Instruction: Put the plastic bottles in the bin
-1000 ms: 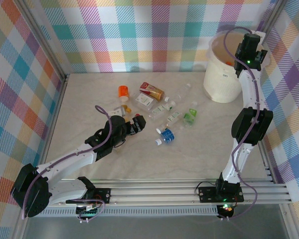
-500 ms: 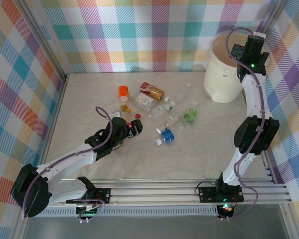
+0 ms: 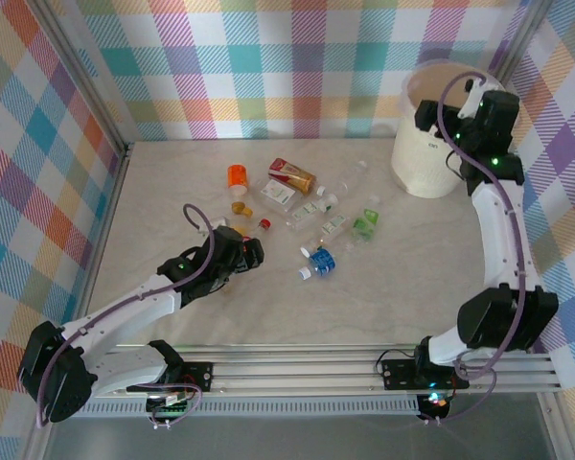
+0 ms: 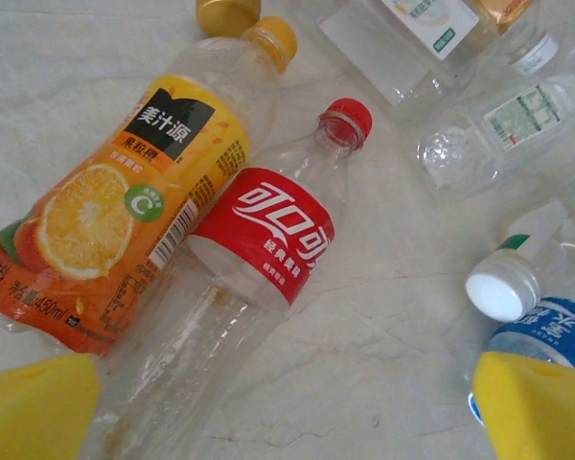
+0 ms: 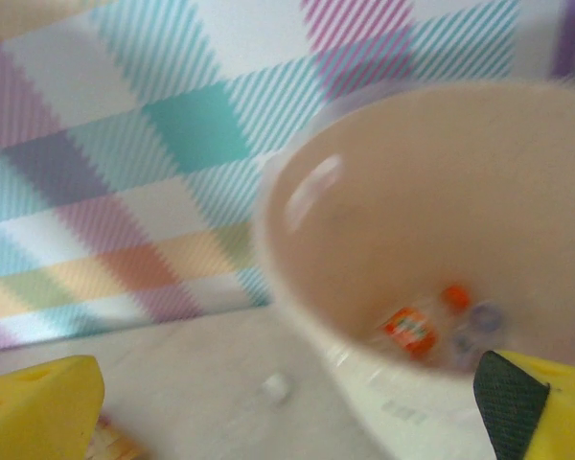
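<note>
Several plastic bottles lie in the middle of the table: an orange-capped one point(image 3: 238, 176), a red-and-gold one point(image 3: 292, 174), a green one point(image 3: 366, 225) and a blue-labelled one point(image 3: 321, 259). My left gripper point(image 3: 253, 251) point(image 4: 286, 412) is open low over a red-labelled cola bottle point(image 4: 268, 240), which lies beside an orange juice bottle point(image 4: 125, 211); the cola bottle's clear base reaches in by the left finger point(image 4: 38, 407). My right gripper point(image 3: 429, 115) point(image 5: 287, 407) is open and empty at the bin point(image 3: 424, 158) point(image 5: 297, 278), which holds an orange-labelled bottle point(image 5: 409, 326).
Checked cloth walls close off the back and both sides. The bin stands in the far right corner. A clear bottle with a whitish end lies on the table near the bin. Metal rails point(image 3: 307, 369) run along the near edge by the arm bases.
My right gripper has opened wide and has swung to the left above the bin. My left gripper has drawn slightly nearer and lower over the cola bottle.
</note>
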`<state>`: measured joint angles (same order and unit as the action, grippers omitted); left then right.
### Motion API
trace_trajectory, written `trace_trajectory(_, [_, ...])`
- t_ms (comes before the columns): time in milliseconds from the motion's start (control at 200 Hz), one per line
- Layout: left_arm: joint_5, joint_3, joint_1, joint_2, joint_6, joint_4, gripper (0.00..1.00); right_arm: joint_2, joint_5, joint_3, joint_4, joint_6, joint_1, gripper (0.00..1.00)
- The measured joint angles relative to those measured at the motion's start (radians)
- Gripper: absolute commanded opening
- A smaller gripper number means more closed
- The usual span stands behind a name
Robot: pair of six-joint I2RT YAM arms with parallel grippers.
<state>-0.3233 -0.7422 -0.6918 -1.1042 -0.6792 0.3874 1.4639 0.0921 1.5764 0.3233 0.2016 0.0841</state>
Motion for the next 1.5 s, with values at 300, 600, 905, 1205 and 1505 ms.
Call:
trace_trajectory(300, [0.089, -0.018, 0.053, -0.06, 0.095, 0.076, 1.0, -0.179, 0.275, -0.334, -0.08, 0.208, -0.027, 1.0])
trace_trajectory(600, [0.179, -0.066, 0.099, -0.158, 0.185, 0.115, 1.0, -0.292, 0.343, -0.46, -0.099, 0.278, -0.034, 1.0])
trace_trajectory(905, [0.193, -0.126, 0.099, -0.274, 0.25, 0.143, 0.9, -0.304, 0.355, -0.491, -0.102, 0.308, -0.034, 1.0])
trace_trajectory(1205, [0.214, -0.145, 0.076, -0.348, 0.279, 0.169, 0.85, -0.303, 0.366, -0.492, -0.102, 0.316, -0.034, 1.0])
trace_trajectory(1505, [0.126, -0.212, 0.011, -0.479, 0.287, 0.19, 0.79, -0.294, 0.375, -0.493, -0.103, 0.335, -0.045, 1.0])
